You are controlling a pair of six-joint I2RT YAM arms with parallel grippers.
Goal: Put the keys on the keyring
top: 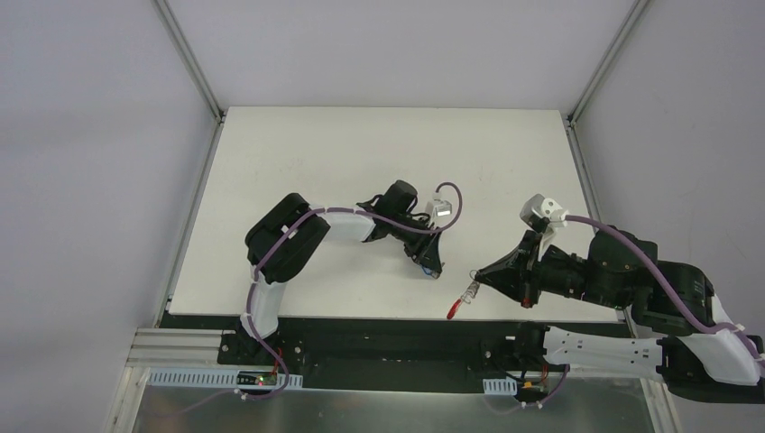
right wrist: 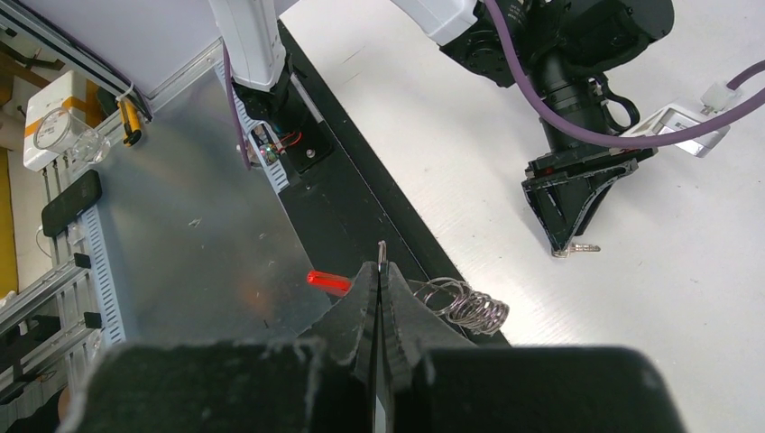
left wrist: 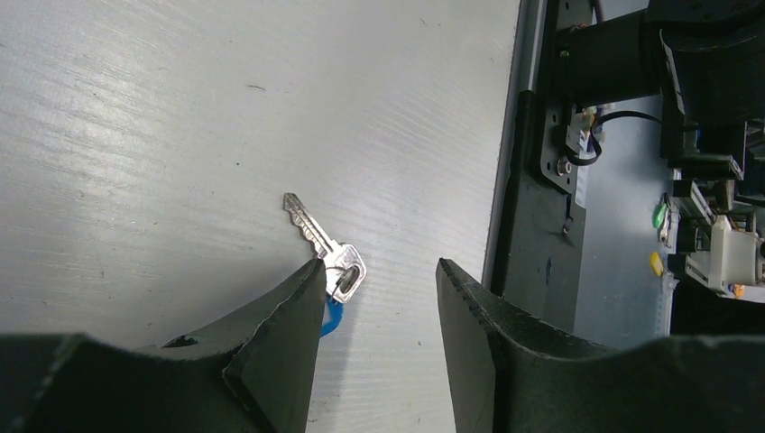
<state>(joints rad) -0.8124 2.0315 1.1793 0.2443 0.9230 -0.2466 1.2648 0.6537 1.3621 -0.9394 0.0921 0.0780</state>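
Black left gripper [left wrist: 379,266] filled the bottom of its wrist view, jaws spread — the small silver key [left wrist: 320,242] lay flat on the white table [left wrist: 135,135] against the frame-left finger, blade pointing upper left, its blue plastic tag [left wrist: 333,317] half hidden beneath. Black right gripper [right wrist: 379,271], pinching the silver wire keyring [right wrist: 469,308] with its red curved strip [right wrist: 327,281], hung well apart.
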